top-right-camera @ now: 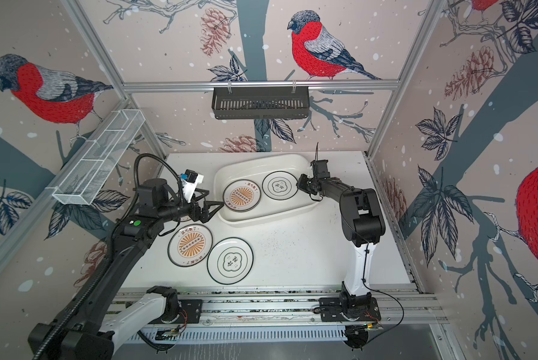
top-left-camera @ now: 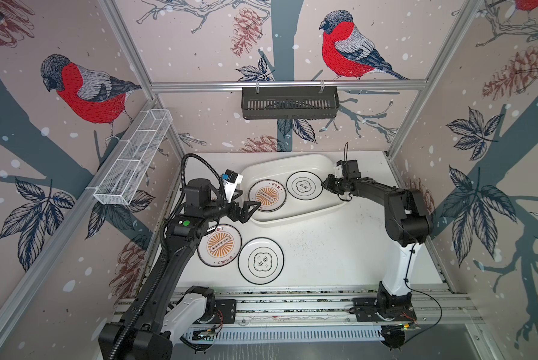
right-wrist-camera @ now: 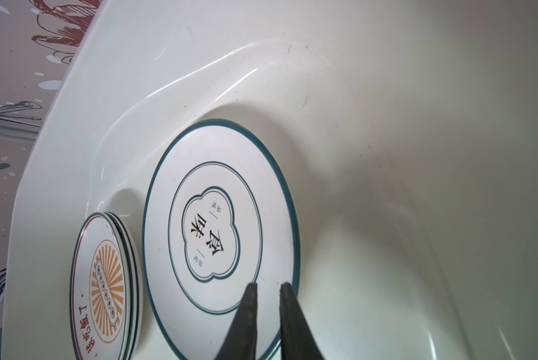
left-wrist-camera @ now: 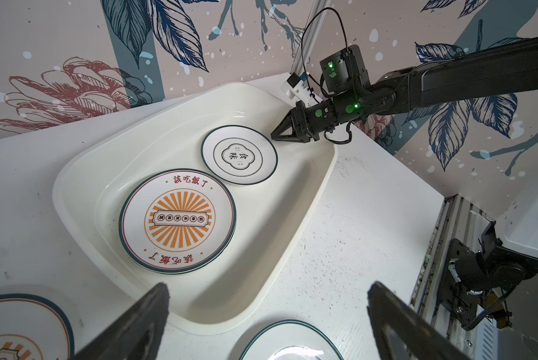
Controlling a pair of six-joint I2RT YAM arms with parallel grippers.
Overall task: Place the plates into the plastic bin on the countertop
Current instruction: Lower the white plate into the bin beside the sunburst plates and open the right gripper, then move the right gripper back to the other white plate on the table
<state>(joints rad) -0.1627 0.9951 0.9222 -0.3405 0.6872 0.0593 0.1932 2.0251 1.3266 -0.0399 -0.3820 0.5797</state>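
**Location.** The plastic bin point(top-left-camera: 305, 206) sits askew toward the back edge of the bench point(top-left-camera: 339, 249). Inside it lies a sunburst stack point(top-left-camera: 266, 195), which the right wrist view shows to be at least two plates. At least two stacked emblem plates lie beside the stack, flat on the bin floor. Two plates are not yet binned: a sunburst plate point(top-left-camera: 219, 246) and another emblem plate point(top-left-camera: 260, 261). They lie near the front-left corner of the bench, rims nearly touching.

**Fingers.** The left gripper point(top-left-camera: 251, 211) hovers at the bin corner nearest the left edge, with its fingers point(left-wrist-camera: 149, 314) spread wide and empty. The right gripper point(right-wrist-camera: 268, 288) is low inside the bin, at the rim of the top emblem plate. Its fingers point(right-wrist-camera: 249, 314) stand a narrow slit apart; whether they touch the rim cannot be told.

**Handling.** The plates are judged rigid, glazed, slippery and prone to chipping, and light enough for one gripper. Each lies flat, so the only purchase is the raised rim, with one finger over the lip and one under it. Approach from the side that faces open bench.

**Clearance.** The left arm point(top-left-camera: 175, 232) overhangs part of the loose sunburst plate. The bench is open from its middle to the right edge. The bin wall is low with a rolled rim, so carry each plate above it. Free floor lies along the bin's front wall.
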